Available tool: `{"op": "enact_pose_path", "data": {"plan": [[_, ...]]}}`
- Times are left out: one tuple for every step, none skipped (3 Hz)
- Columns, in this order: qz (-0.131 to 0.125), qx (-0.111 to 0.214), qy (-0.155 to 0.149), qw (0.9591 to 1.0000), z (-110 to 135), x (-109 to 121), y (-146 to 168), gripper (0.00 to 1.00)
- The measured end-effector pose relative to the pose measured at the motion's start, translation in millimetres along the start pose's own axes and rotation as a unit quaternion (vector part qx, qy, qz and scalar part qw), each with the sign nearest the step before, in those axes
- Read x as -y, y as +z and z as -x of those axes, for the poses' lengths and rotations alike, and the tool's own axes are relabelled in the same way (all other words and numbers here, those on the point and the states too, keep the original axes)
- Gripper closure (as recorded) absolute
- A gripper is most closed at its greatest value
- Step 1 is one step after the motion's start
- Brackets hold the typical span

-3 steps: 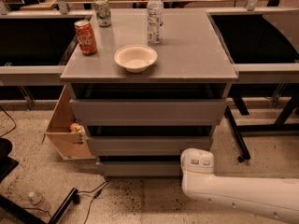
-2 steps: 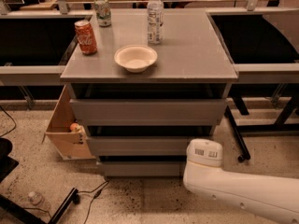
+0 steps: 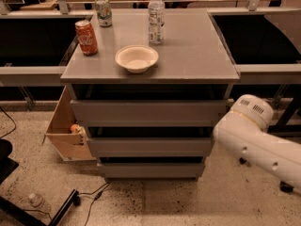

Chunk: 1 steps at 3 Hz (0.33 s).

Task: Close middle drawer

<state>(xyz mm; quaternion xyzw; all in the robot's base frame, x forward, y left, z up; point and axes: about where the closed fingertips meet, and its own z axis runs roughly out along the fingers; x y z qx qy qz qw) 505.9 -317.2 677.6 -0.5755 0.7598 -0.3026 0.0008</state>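
Camera view, looking down on a grey bench [image 3: 197, 55] with three alike drawer fronts beneath its top.

At far left, a small plastic bottle [image 3: 35, 200] lies on the speckled floor beside a dark cable [image 3: 91, 197]. A cardboard box [image 3: 63, 135] stands open against the left side of the bench, with something orange inside it.

On the bench top, a red soda can [image 3: 86, 36] stands near the left edge, and a green and silver can [image 3: 103, 11] stands behind it. A cream bowl [image 3: 136, 58] sits near the front edge. A clear water bottle [image 3: 156, 15] stands upright behind the bowl.

Below the top come the uppermost drawer front [image 3: 148, 111], then the middle drawer [image 3: 150, 146], then the lowest drawer front [image 3: 150, 169]. A dark gap shows above each. How far out the middle drawer stands cannot be judged from this angle.

To the right, a thick white robot arm [image 3: 263, 149] reaches in from the lower right corner. The end effector [image 3: 221, 133] is at its leading end, just beside the right end of the middle drawer, about level with the gap above that front. Whether it touches the drawer cannot be told. Whether it is spread or pressed together cannot be told, and nothing can be seen held in it.
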Motion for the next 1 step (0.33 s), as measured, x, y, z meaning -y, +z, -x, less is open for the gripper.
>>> {"op": "enact_pose_path", "data": {"plan": [[0.092,-0.009,0.103,0.9904,-50.1,-26.7,9.0,1.00]]}}
